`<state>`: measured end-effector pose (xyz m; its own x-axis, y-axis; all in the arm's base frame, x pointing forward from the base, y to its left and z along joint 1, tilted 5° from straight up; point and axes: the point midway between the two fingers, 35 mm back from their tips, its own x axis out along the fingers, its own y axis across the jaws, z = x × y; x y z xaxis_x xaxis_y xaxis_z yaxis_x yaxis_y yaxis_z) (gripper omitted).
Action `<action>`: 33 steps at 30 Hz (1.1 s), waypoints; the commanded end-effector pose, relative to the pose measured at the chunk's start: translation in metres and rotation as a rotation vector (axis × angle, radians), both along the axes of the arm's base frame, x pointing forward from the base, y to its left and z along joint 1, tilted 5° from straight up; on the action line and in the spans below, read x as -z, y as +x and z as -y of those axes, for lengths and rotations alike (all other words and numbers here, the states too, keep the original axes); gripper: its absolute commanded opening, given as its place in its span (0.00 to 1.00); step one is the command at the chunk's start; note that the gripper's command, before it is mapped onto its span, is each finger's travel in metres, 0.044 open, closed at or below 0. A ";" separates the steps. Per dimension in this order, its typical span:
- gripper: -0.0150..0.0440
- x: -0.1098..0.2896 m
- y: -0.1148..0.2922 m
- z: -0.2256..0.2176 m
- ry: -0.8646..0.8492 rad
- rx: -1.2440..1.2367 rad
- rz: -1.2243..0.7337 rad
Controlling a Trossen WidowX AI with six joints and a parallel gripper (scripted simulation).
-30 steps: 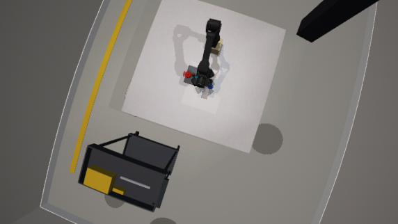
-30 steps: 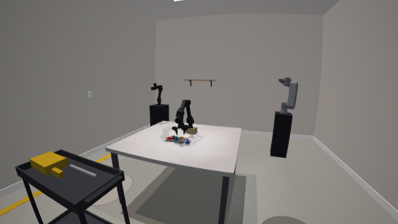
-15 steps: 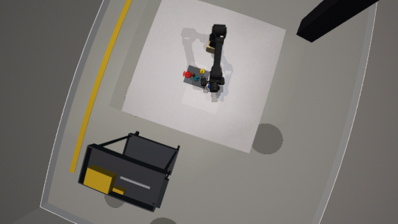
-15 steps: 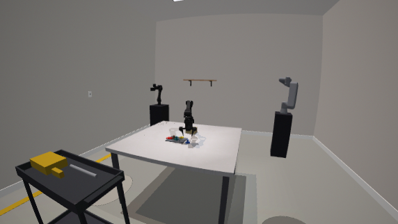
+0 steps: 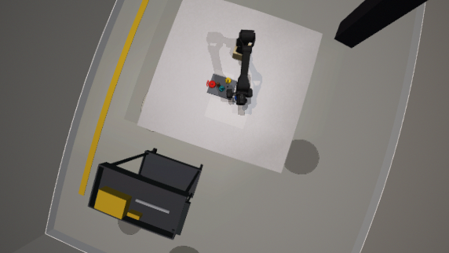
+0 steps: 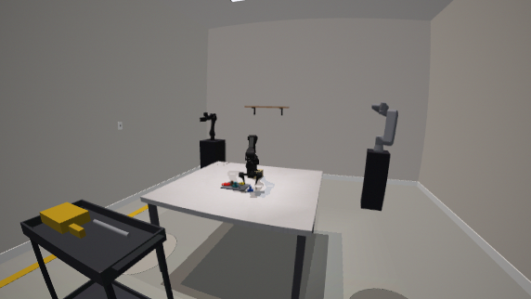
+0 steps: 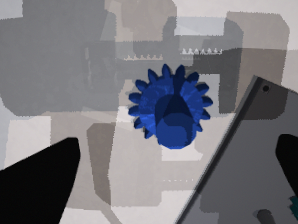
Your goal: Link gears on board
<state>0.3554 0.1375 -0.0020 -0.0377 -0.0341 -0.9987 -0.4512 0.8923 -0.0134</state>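
going by the top view, the chain is about half built: on the grey board [image 5: 219, 77] [image 6: 239, 188] [image 7: 240, 145], a brown gear [image 5: 218, 85] and a teal gear [image 5: 221, 89] [image 6: 235, 185] [image 7: 294, 207] sit between the red gear [image 5: 212, 84] [image 6: 226, 184] at the left and the yellow gear [image 5: 226, 80] [image 6: 241, 184] at the far right. the blue gear [image 5: 235, 98] [image 6: 250, 188] [image 7: 170, 107] is left to place; it stands on the table just beside the board's near right part. the pincer [image 5: 240, 98] [image 6: 251, 183] [image 7: 180, 145] is released, its fingers wide apart around the blue gear and holding nothing. a bare peg [image 7: 263, 216] is cut off at the wrist view's lower edge, as is most of the teal gear. whether the placed gears mesh or sit fully flat is too small to tell, and the arm hides some of the board.
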 end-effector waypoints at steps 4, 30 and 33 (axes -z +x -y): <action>1.00 0.012 -0.001 0.000 0.003 0.004 -0.005; 0.56 0.027 -0.002 0.001 0.003 0.004 -0.005; 0.42 0.027 -0.002 0.001 0.003 0.004 -0.005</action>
<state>0.3537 0.1358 -0.0281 -0.0416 -0.0361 -0.9985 -0.4493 0.8933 -0.0136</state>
